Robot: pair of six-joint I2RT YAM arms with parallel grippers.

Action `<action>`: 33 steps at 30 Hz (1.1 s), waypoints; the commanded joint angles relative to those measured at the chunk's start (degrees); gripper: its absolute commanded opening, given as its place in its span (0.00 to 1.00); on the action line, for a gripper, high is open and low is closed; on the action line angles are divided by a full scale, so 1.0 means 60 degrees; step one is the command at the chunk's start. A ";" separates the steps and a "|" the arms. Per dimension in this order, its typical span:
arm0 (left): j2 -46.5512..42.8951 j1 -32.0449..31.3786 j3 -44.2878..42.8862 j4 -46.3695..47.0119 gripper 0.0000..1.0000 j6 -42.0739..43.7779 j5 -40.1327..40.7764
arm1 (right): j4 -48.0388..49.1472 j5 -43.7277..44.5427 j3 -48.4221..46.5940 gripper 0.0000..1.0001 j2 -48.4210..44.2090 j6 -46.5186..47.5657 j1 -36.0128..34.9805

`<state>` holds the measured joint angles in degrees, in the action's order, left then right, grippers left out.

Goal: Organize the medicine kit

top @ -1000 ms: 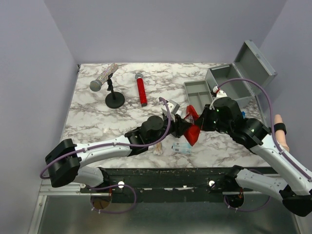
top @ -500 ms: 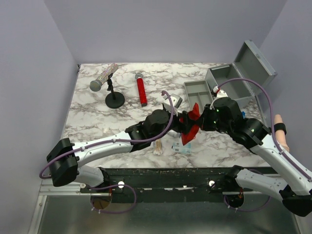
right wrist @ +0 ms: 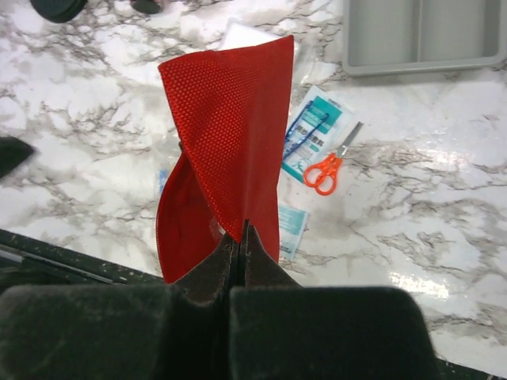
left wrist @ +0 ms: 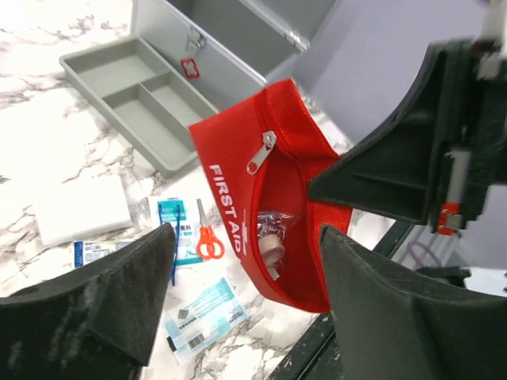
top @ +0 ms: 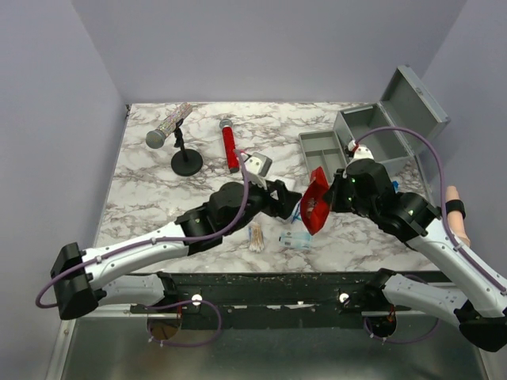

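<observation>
One readable label: white "FIRST AID" on red pouch [left wrist: 261,206], clenched in right fingers [right wrist: 210,265]. Left fingers [left wrist: 103,293] spread, empty. Open medicine kit [top: 372,136] at table [top: 158,190] far right, tray [top: 323,150] beside.

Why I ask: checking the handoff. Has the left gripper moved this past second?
Yes. The left gripper has backed leftward, away from the divided tray, open, apart from the red pouch the right gripper holds.

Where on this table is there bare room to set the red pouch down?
Bare marble lies at front left, between the microphone stand and the near edge, and at the back between the red tube and the grey tray. Crowded beneath the red pouch: scissors and packets lie there.
</observation>
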<state>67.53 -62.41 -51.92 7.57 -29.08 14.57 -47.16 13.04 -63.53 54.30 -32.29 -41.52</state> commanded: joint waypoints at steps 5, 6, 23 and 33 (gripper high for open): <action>-0.1119 0.0747 0.0757 -0.0485 0.97 -0.0616 0.0767 | -0.0768 0.1547 0.0684 0.01 -0.0422 0.0431 0.0035; -0.0973 0.0937 0.0802 -0.0616 0.97 -0.0835 0.0519 | -0.0769 0.1548 0.0773 0.01 -0.0452 0.0417 0.0035; 0.3011 0.2229 -0.1101 -0.3896 0.98 -0.4731 0.0530 | -0.0813 0.1577 0.1696 0.01 -0.0862 0.0006 0.0049; 0.5339 0.1994 -0.3838 -0.7367 0.90 -0.7222 0.0502 | -0.0607 0.1606 0.1887 0.01 -0.0759 0.0021 0.0049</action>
<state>94.04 -49.82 -67.20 -23.18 -64.60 16.40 -51.46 20.88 -53.23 49.93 -31.51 -41.50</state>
